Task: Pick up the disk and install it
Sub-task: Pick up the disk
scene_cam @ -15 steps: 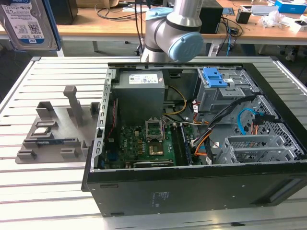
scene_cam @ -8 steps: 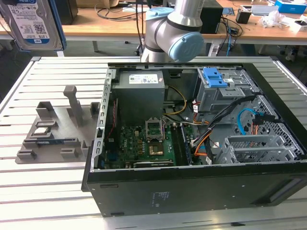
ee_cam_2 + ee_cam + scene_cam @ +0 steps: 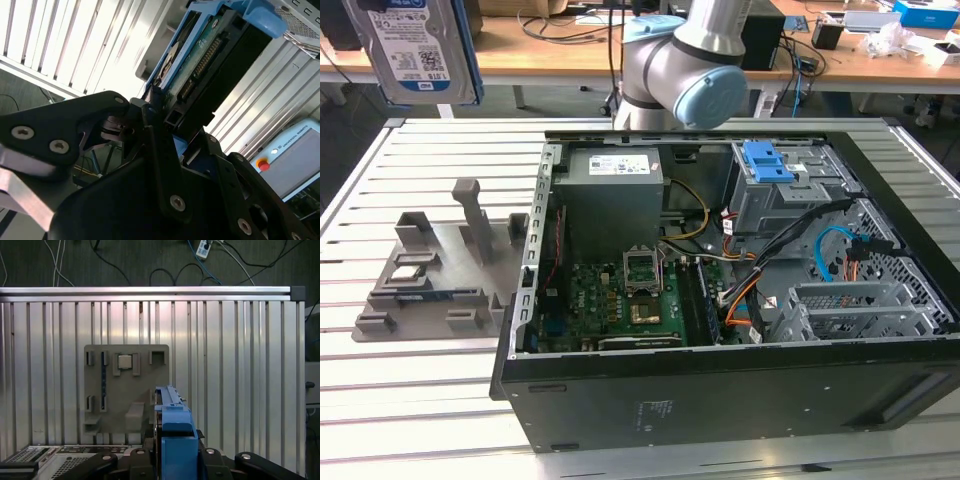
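Note:
The disk hangs high in the air at the exterior view's upper left, its white-and-blue label facing the camera and a blue rail along its side. In both wrist views it appears edge-on: the second wrist view shows its green circuit board and connector between blue rails. The first wrist view shows the blue rail standing over the slatted table. My gripper is shut on the disk, with black fingers pressing on both faces.
An open computer case lies on the slatted metal table, with a grey power supply, a motherboard and a metal drive cage with a blue latch. A grey fixture plate sits at the case's left. A cluttered desk stands behind.

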